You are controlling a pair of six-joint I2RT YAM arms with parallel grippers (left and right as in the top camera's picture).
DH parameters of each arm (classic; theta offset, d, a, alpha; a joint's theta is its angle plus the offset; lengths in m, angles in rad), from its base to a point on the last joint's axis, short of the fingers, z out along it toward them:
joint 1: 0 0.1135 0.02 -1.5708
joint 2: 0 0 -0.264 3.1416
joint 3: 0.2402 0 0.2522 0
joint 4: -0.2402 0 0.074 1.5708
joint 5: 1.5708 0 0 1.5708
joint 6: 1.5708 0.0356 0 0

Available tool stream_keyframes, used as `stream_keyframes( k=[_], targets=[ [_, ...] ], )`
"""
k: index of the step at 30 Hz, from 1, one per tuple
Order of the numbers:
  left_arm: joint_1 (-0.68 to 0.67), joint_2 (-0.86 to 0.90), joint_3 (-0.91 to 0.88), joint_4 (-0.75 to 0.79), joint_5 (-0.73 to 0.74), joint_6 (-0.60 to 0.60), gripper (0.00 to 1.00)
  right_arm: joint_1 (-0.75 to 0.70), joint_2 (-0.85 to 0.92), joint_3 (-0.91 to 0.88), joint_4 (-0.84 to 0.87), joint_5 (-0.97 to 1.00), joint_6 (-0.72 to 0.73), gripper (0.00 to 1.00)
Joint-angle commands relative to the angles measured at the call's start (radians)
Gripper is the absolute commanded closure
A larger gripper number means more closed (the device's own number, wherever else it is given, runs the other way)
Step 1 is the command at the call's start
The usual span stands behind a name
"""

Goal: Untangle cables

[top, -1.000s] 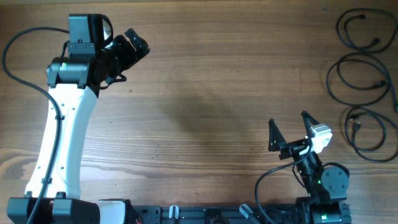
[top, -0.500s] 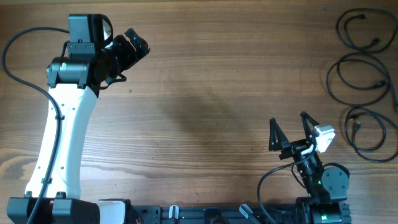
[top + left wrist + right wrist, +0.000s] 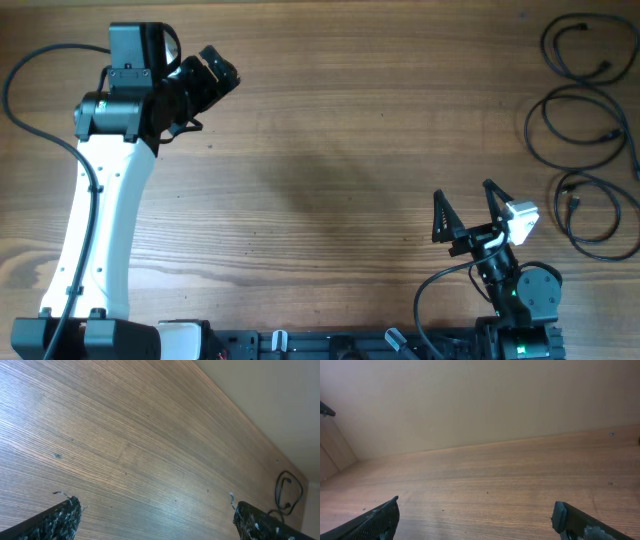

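Note:
Three thin black cables lie as separate loose loops at the table's right edge in the overhead view: one at the top (image 3: pixel 590 28), one in the middle (image 3: pixel 541 131), one below (image 3: pixel 600 212). A cable loop also shows far off in the left wrist view (image 3: pixel 288 491). My left gripper (image 3: pixel 214 68) is open and empty at the far left, well away from them. My right gripper (image 3: pixel 467 208) is open and empty near the front edge, left of the lowest loop. The wrist views show only bare wood between the fingers.
The wooden table (image 3: pixel 340 160) fills the view. The white left arm (image 3: pixel 95 220) stretches along the left side with its thick black wire. The right arm's base (image 3: pixel 520 295) sits at the front edge.
The right gripper has shifted very slightly between one second ago and half a second ago. Nothing else has moved.

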Motion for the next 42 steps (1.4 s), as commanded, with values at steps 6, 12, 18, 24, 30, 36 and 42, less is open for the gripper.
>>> stream_keyframes(
  k=[6,12,18,24,30,36,42],
  targets=[
    [0.040,-0.056,-0.001,0.000,-0.010,0.016,0.00,0.005,-0.012,-0.001,0.003,-0.001,0.011,0.00],
    [0.040,-0.190,-0.001,0.000,-0.010,0.016,0.00,0.005,-0.012,-0.001,0.003,-0.001,0.011,0.00],
    [0.040,-0.333,-0.001,0.000,-0.010,0.016,0.00,0.005,-0.012,-0.001,0.003,-0.001,0.011,0.00],
    [0.048,-0.440,-0.001,-0.047,-0.131,0.028,0.00,0.005,-0.012,-0.001,0.003,-0.001,0.011,0.00],
    [0.063,-0.507,-0.011,-0.127,-0.213,0.055,0.00,0.005,-0.012,-0.001,0.003,-0.001,0.011,0.00],
    [0.063,-0.622,-0.125,-0.033,-0.214,0.138,0.00,0.005,-0.012,-0.001,0.003,-0.001,0.011,0.00],
    [0.063,-0.828,-0.396,0.256,-0.172,0.209,0.00,0.005,-0.012,-0.001,0.003,-0.001,0.011,0.00]
  ],
)
